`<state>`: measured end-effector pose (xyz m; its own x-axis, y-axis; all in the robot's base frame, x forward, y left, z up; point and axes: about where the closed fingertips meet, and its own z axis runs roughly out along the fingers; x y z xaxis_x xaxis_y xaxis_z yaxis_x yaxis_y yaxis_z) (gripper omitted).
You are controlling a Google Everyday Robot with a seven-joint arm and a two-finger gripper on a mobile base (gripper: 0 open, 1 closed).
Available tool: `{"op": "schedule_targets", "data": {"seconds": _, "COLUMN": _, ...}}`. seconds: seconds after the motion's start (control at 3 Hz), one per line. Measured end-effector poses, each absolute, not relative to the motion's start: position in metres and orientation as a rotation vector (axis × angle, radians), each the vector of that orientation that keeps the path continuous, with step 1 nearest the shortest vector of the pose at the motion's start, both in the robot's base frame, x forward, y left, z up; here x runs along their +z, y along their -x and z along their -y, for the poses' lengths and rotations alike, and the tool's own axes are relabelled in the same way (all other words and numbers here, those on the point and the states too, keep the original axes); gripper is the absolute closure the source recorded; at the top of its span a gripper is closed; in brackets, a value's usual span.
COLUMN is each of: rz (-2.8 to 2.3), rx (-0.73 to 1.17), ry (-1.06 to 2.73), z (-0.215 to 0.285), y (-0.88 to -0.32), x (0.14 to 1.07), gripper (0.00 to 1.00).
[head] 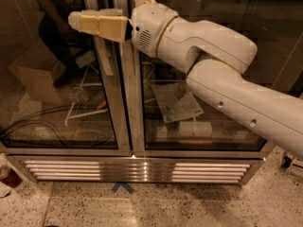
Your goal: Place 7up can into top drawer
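The 7up can cannot be made out anywhere in this view, in the gripper or elsewhere. The white arm (222, 79) enters from the right edge, where its lower part is cut off, and reaches up and left across the picture. Its bulk hides much of the right glass door (203, 112) of a two-door display cabinet. Behind that glass lie a printed sheet of paper (176, 100) and some pale boxes (194, 128), dim and hard to read. Behind the left glass door (57, 89) a cardboard box (35, 79), a white wire frame (83, 98) and black cables (33, 129) show through reflections.

The cream gripper (75, 21) points left, high up, in front of the left door's upper part, just beside the metal centre post (127, 103). It is seen side-on, so whether it is open or closed cannot be told, and nothing shows in its hold. Below, a louvred grille (137, 170) meets the speckled floor (189, 207), which bears a blue arrow mark (123, 187).
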<state>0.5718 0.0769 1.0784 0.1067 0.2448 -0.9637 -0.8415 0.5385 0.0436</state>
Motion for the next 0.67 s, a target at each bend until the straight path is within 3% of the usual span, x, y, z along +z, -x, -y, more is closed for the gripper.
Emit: {"op": "schedule_targets", "data": {"seconds": 0.67, "rz": -1.179, "rx": 0.902, "ry": 0.651, "z": -0.0819, "y": -0.5695, "x": 1.0814, "gripper": 0.00}}
